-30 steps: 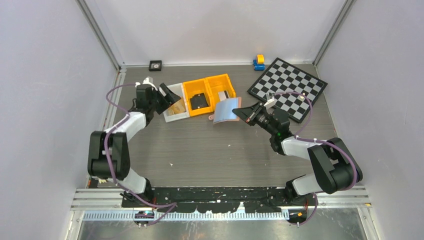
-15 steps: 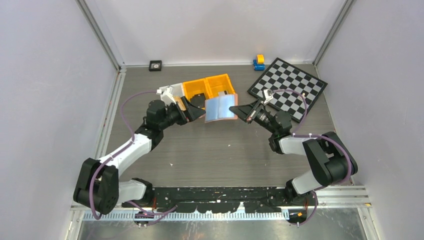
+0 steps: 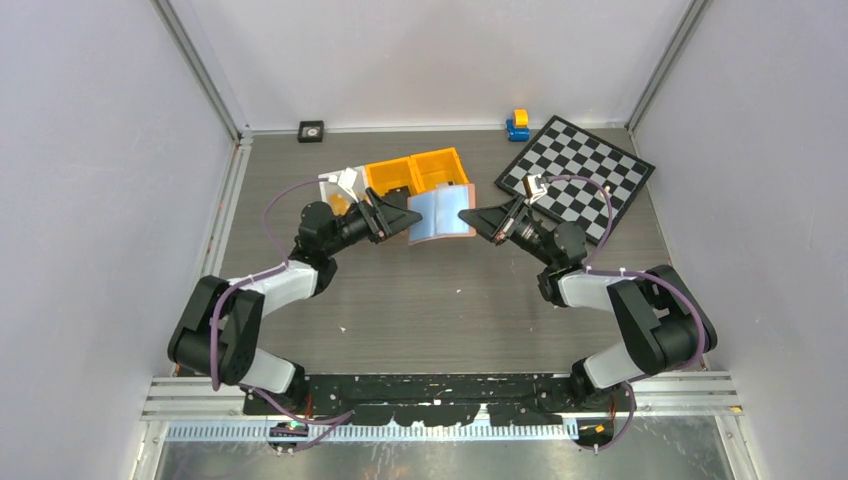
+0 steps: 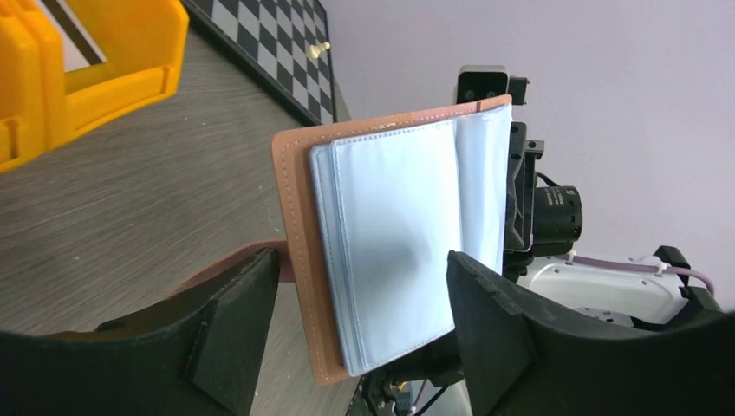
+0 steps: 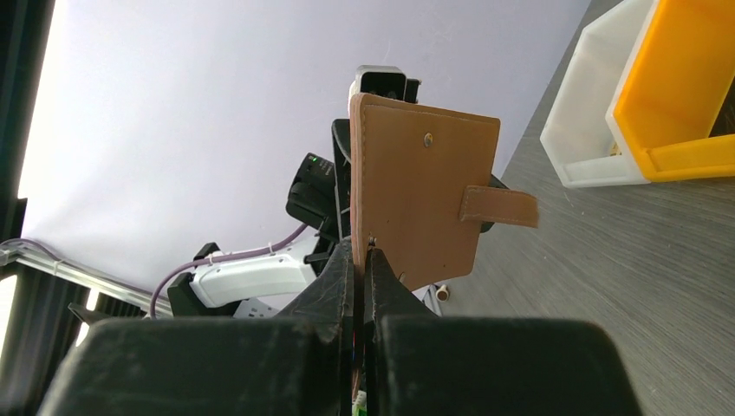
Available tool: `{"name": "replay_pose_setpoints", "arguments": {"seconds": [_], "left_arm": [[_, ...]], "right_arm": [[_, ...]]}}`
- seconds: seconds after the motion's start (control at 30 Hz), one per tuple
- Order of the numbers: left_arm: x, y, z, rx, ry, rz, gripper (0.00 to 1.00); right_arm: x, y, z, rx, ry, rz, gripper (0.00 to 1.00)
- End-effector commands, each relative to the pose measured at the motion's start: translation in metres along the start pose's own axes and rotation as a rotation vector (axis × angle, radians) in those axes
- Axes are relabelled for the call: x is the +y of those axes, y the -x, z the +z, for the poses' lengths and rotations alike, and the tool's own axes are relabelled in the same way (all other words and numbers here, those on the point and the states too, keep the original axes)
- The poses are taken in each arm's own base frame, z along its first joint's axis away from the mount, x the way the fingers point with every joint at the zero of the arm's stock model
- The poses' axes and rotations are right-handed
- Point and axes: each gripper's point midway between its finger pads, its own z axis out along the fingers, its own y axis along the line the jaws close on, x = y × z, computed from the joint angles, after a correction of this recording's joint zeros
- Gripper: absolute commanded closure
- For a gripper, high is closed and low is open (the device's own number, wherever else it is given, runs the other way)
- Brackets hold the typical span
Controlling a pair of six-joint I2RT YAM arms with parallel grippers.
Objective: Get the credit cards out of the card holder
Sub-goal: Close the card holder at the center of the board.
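Straddling card holder (image 4: 390,234), left jaws seemingly open.

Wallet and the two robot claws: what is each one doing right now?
card holder: open, held up off the table, clear pockets showing.
right gripper: shut on the card holder's edge.
left gripper: open, fingers either side of the clear pockets.

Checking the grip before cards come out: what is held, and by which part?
The right gripper pinches the card holder by the edge of its tan cover. The left gripper holds nothing; its open jaws straddle the clear pockets.
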Motion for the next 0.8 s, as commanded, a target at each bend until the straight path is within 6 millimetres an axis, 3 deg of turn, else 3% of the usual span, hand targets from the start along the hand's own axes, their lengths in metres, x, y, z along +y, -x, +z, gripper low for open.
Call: {"name": "replay_pose_setpoints", "arguments": {"seconds": [0.0,0.17,0.3,0.6,0.73,0.77], "left_arm": [[-0.039,0.009,0.001,-0.015,-0.182,0.026,0.34],[-0.047,0.011,-0.002,-0.027,-0.204,0.057,0.8],[-0.048,0.013,-0.004,-0.04,-0.2,0.075,0.99],[-0.025,0.002,0.0,-0.031,-0.029,0.137,1.0],[-0.025,-0.007,0.008,0.007,-0.036,0.125,1.0],[-0.022,-0.014,0.016,0.036,-0.036,0.111,1.0]], "right_arm": [[0.03,0.004,0.007,0.002,0.104,-0.058,1.0],[0.014,0.005,0.01,0.006,0.047,-0.048,1.0],[-0.01,0.004,0.012,0.017,-0.052,-0.034,0.99],[-0.043,-0.004,0.014,0.043,-0.264,-0.097,1.0],[-0.042,-0.015,0.019,0.077,-0.274,-0.131,1.0],[-0.04,-0.027,0.027,0.121,-0.25,-0.132,1.0]]}}
